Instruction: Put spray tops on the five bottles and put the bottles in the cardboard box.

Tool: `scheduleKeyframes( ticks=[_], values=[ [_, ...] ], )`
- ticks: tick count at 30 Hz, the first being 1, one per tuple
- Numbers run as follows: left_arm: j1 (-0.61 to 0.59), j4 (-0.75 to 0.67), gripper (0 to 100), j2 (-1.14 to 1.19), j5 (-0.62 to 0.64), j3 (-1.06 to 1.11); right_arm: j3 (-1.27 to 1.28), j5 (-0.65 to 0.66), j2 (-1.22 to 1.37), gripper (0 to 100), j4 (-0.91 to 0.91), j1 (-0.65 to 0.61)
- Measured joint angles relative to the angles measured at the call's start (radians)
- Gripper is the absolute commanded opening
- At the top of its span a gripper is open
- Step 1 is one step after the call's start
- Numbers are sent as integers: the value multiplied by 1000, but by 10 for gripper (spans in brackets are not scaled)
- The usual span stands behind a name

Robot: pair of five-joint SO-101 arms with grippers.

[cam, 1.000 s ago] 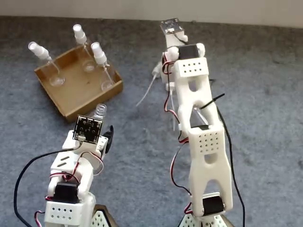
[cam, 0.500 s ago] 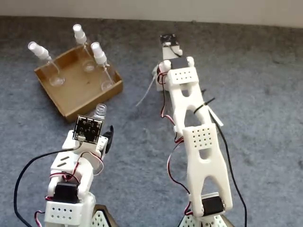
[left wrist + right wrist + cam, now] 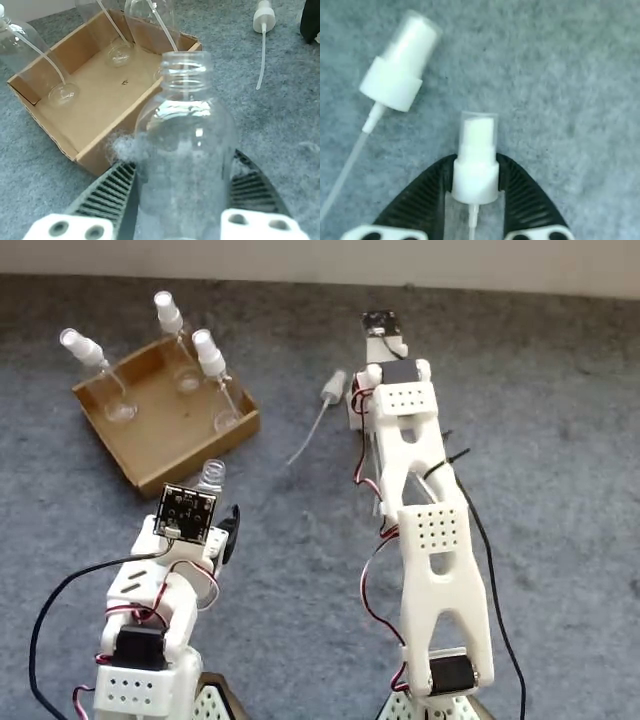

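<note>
My left gripper (image 3: pixel 182 197) is shut on a clear upright bottle (image 3: pixel 185 150) with a bare threaded neck, also seen as the bottle (image 3: pixel 210 475) just in front of the cardboard box (image 3: pixel 150 455). Three bottles with spray tops (image 3: pixel 207 352) stand in the box (image 3: pixel 95 125). My right gripper (image 3: pixel 475 185) is shut on a white spray top (image 3: pixel 476 160), just above the carpet at the far end of the right arm (image 3: pixel 405 410). A second spray top (image 3: pixel 400 62) lies beside it on the carpet, with its long tube; in the high view this loose spray top (image 3: pixel 332 386) lies left of the right wrist.
Grey carpet covers the whole floor. The loose spray top's tube (image 3: pixel 305 438) runs toward the box's near corner. A pale wall edge runs along the far side. Open carpet lies between the box and the right arm.
The right arm's wrist has come down, and its gripper has shut on a spray top. The left arm and its bottle have stayed still.
</note>
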Motion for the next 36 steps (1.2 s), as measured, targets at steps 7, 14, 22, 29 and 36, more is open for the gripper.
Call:
scheduleKeyframes(
  ticks=[7,14,22,29,36],
  values=[
    [23,-3,91,0,0,6,-155,0,8,9,161,-5],
    [115,-3,88,0,0,15,-422,0,-8,11,338,-5],
    [184,-3,88,0,0,15,-425,0,-180,11,345,-5],
    [241,-3,89,0,5,15,-359,0,-509,11,345,-5],
    [442,-3,88,0,6,15,26,0,-893,11,345,-31]
  ],
)
